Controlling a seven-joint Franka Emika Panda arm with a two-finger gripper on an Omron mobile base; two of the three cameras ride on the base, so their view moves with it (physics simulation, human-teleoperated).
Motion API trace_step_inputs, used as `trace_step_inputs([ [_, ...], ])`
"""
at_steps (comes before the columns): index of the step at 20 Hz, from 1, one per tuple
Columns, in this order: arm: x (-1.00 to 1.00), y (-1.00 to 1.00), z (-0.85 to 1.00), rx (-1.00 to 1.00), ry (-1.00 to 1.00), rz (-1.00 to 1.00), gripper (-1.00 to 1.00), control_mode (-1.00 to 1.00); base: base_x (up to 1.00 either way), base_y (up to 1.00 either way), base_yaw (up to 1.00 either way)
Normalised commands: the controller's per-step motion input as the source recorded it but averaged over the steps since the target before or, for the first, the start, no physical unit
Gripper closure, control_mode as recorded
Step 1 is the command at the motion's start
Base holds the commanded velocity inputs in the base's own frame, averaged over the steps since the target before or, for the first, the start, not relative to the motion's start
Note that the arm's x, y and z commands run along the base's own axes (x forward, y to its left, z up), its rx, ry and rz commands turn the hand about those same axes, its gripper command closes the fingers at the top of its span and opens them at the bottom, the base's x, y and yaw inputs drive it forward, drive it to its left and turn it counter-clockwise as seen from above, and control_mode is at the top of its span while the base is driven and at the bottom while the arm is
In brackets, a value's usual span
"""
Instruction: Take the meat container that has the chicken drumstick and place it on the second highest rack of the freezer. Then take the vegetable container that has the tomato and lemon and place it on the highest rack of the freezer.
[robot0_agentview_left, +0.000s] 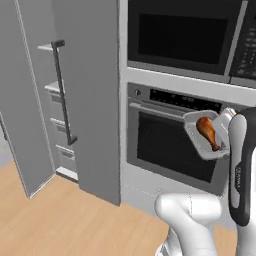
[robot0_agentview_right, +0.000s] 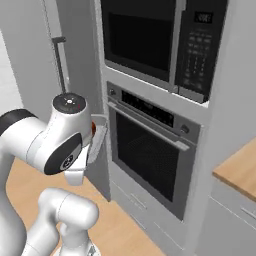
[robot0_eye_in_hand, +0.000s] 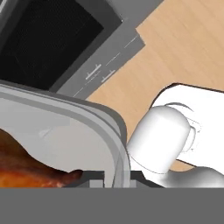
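The meat container (robot0_eye_in_hand: 65, 131) lies closest to the hand camera, its light-grey rim clamped in the closed pincer (robot0_eye_in_hand: 117, 175). The chicken drumstick (robot0_eye_in_hand: 26, 168) rests inside, against the tray floor. From the left base view the tray is held aloft, tilted, in front of the wall oven (robot0_agentview_left: 170, 145), well apart from the freezer (robot0_agentview_left: 60, 100), whose door stands open. Judgement: the tray is light and stiff, but held by one edge only; the glossy drumstick may slide or roll out if tilted further. Levelling before reaching the shelves (robot0_agentview_left: 52, 87) seems advisable.
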Motion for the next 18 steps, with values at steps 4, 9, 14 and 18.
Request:
trace_step_inputs([
  [4, 0.00, 0.00, 0.00, 0.00, 0.00, 0.00, 1.00, 1.00, 0.06, 0.77, 0.56],
  [9, 0.00, 0.00, 0.00, 0.00, 0.00, 0.00, 1.00, 1.00, 0.53, 0.81, 0.15],
  [14, 0.00, 0.00, 0.00, 0.00, 0.00, 0.00, 1.00, 1.00, 0.95, 1.00, -0.07],
  [18, 0.00, 0.00, 0.00, 0.00, 0.00, 0.00, 1.00, 1.00, 0.91, 0.82, -0.13],
])
